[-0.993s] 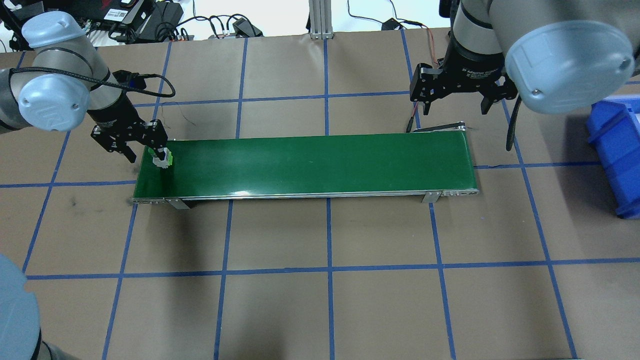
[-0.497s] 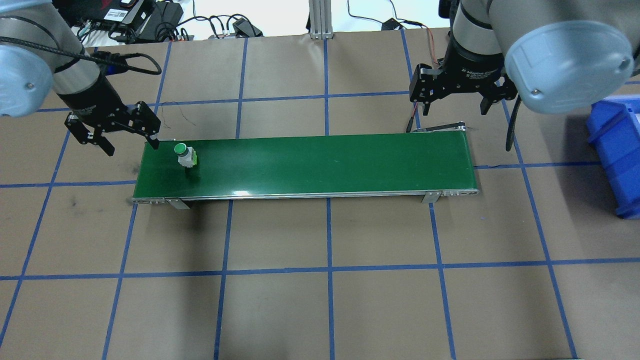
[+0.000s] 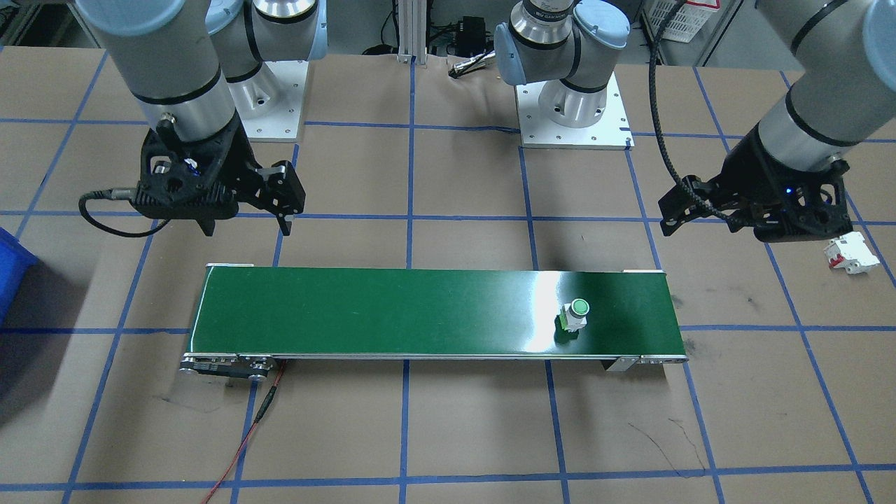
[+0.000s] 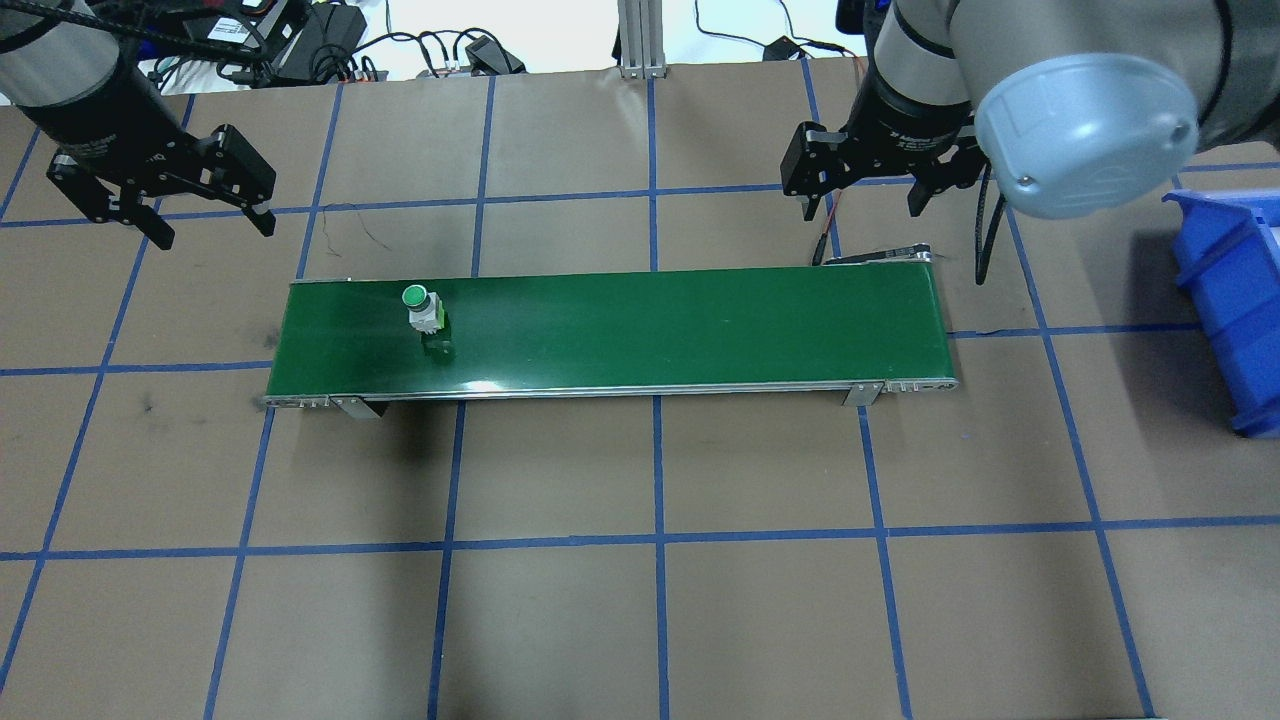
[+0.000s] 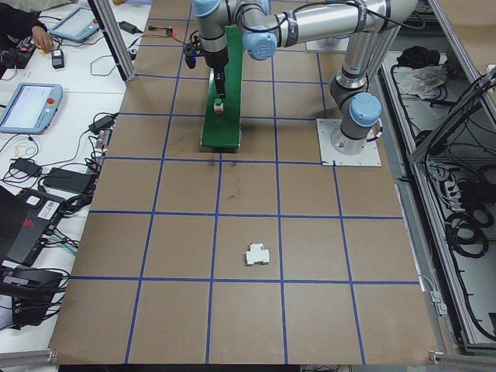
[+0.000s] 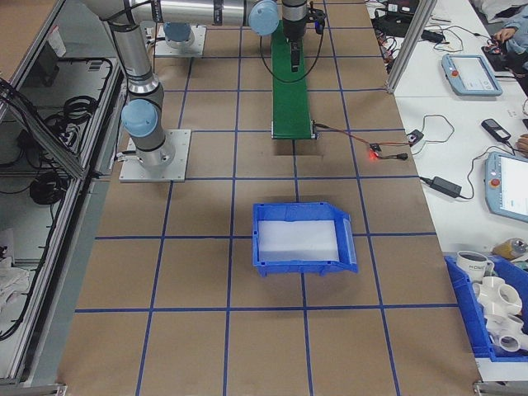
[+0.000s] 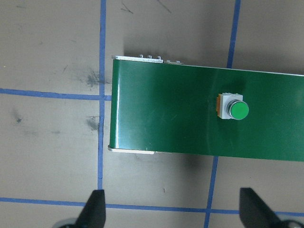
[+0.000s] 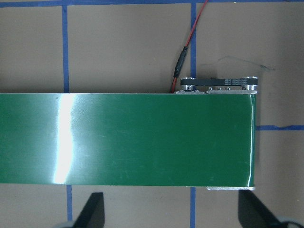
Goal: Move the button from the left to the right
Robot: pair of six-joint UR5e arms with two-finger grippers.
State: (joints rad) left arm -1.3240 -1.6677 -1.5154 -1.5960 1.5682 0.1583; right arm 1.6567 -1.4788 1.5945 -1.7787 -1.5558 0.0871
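Button upright on the green belt, green cap up, near the belt's left end, touching neither gripper; seen also from the front camera and from the left wrist camera. Left gripper raised off the belt, beyond its left end toward the far side of the table, fingers spread wide apart and empty; both fingertips showing at the bottom edge of the wrist view, over bare brown paper. Right gripper hanging beyond the belt's far edge near its right end, fingers likewise spread apart, holding nothing; belt end and a red wire below it in its wrist view. White breaker with a red lever lying on the table well left of the belt. Blue bin at the table's right side.
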